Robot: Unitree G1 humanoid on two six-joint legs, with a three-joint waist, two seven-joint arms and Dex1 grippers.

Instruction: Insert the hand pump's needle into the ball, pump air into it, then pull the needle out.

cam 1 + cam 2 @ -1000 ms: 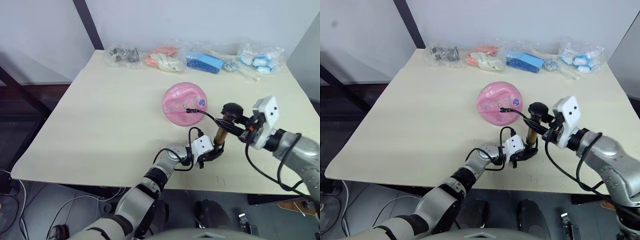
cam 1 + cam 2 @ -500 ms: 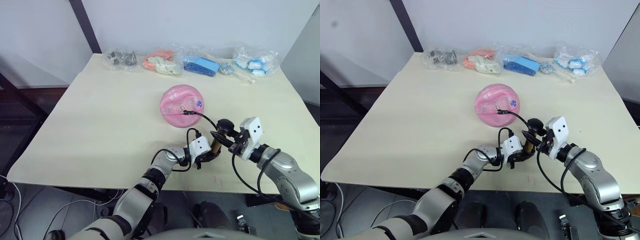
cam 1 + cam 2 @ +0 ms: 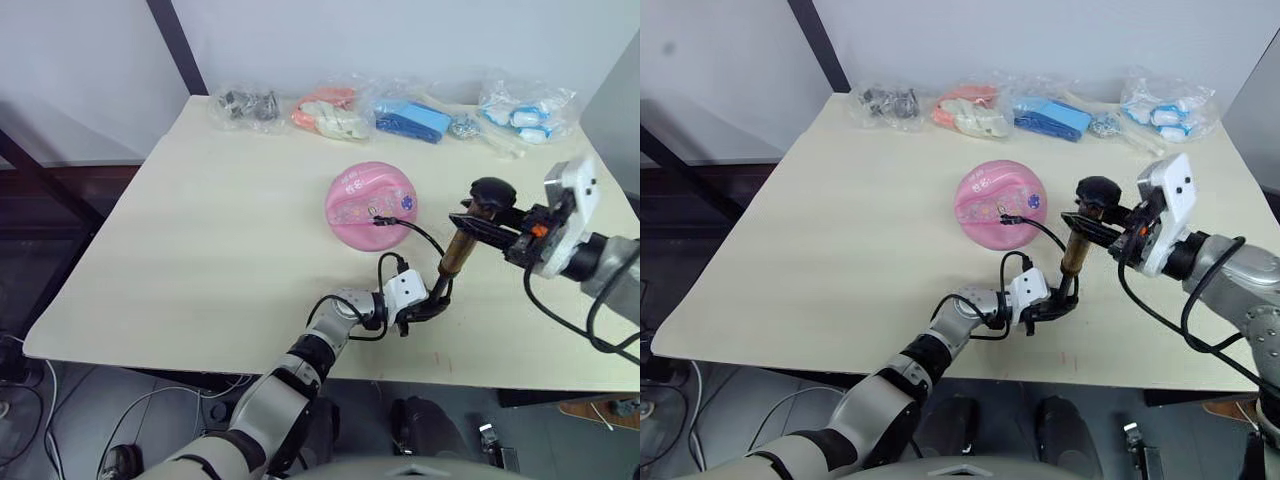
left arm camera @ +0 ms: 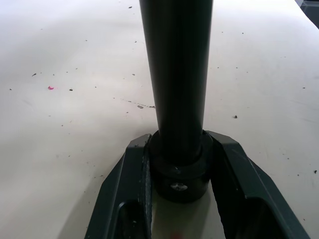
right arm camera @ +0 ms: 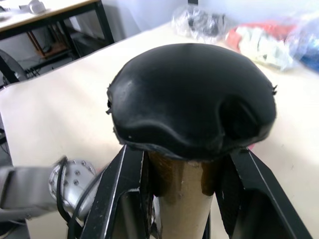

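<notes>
Pale desk (image 3: 200,230) against a grey wall carries a row of clear bags (image 3: 390,115) along its far edge and the pink ball (image 3: 370,205) near its middle. Left eye view: the pump (image 3: 452,262) stands upright near the front edge, just beside the ball; the left gripper (image 3: 420,305) clamps its black base, presumably to steady it on the desk, while the right gripper (image 3: 480,222) grips just under the T-handle (image 3: 492,192), raised as for a stroke. The hose (image 3: 415,232) arcs from the base to the needle (image 3: 380,221), seated in the ball's near side. Right eye view: same arrangement, the bronze tube clear between the two grips. Left wrist view: both fingers (image 4: 127,189) touch the base collar on either side, contact which the head views leave too small to judge. Right wrist view: fingers (image 5: 119,194) flank the bronze tube directly below the handle cap; the bags lie beyond.
</notes>
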